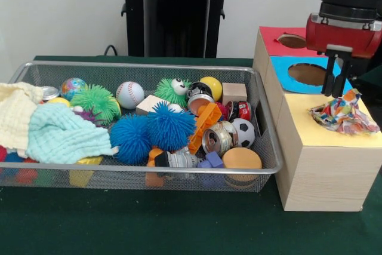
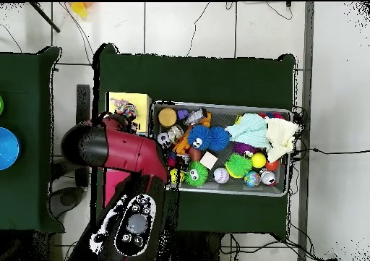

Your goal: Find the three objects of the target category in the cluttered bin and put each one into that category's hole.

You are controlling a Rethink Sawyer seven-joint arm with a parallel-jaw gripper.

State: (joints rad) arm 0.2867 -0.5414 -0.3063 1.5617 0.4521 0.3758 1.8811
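Front view shows the red-and-black hand (image 1: 337,89) at right, fingers closed and empty just above the crumpled multicoloured cloth (image 1: 344,114), which lies on the wooden box's yellow panel (image 1: 304,128). I'd push it fully down its hole.

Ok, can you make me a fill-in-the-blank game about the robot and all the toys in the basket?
1. The tool hangs right above a colourful ____ lying on the yellow part of the wooden box.
2. The two fuzzy balls side by side in the middle of the wire basket are ____ in colour.
3. The white ball with red stitching is a ____.
4. The hole behind the yellow part sits in a ____ panel.

Missing words: cloth; blue; baseball; blue
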